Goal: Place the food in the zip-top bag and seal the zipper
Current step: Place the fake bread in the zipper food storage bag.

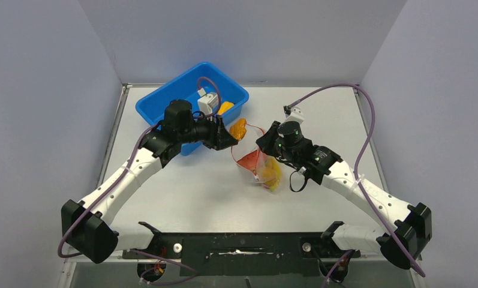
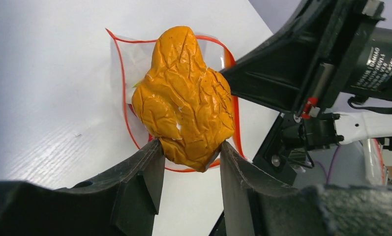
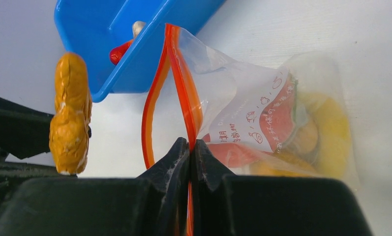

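Two grips — left hand [image 2: 190,148]: orange lump [image 2: 184,93]; right hand [image 3: 191,146]: zipper [image 3: 148,113].

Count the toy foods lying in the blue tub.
3 visible: an orange piece, plus a pale piece and a red piece seen only from the right wrist. The left arm may hide more.

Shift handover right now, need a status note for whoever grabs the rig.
Left claw: shut on an orange lump, held at the bag mouth, not yet inside.
Right claw: shut on the bag's red strip, mouth open.
Done: yellow food is in the bag.
Left: drop the lump in, move the red piece from the blue tub, seal the strip.
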Controlling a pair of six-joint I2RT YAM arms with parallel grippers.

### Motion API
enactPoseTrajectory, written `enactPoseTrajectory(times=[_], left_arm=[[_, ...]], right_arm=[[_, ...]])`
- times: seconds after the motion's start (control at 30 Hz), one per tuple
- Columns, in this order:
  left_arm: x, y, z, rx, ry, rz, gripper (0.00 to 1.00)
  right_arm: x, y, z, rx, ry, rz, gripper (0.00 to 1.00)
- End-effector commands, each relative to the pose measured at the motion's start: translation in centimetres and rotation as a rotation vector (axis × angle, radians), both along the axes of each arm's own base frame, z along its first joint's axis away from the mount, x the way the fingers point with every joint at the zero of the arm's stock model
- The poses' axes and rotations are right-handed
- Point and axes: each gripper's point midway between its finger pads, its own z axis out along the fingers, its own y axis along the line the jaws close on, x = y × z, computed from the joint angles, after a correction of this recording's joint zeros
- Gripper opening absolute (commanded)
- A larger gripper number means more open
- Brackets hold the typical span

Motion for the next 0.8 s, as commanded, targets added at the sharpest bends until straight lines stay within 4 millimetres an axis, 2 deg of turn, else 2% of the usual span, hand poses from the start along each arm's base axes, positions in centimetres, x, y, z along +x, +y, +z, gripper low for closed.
enactPoseTrajectory(times=[0.0, 0.27, 0.4, 0.6, 0.77], left_arm=[[-1.9, -1.0, 1.9, -0.093, -0.009, -0.043, 0.3], [-3.4, -2.1, -0.9, -0.088, 0.104, -0.07, 0.3], [-3.4, -2.5, -2.2, -0.059, 0.139, -0.06, 0.31], [-3.6, -3.8, -3.0, -0.05, 0.17, -0.068, 0.38], [-2.9, -3.9, -4.0, -0.004, 0.186, -0.026, 0.45]], right_arm=[[0.4, 0.5, 3.2, 0.091, -0.085, -0.01, 0.0], [0.2, 0.5, 3.5, 0.097, -0.089, -0.009, 0.0], [0.1, 0.6, 3.5, 0.107, -0.093, -0.006, 0.0], [-0.4, 0.9, 3.4, 0.118, -0.088, 0.011, 0.0], [-0.5, 1.0, 3.6, 0.126, -0.091, 0.013, 0.0]])
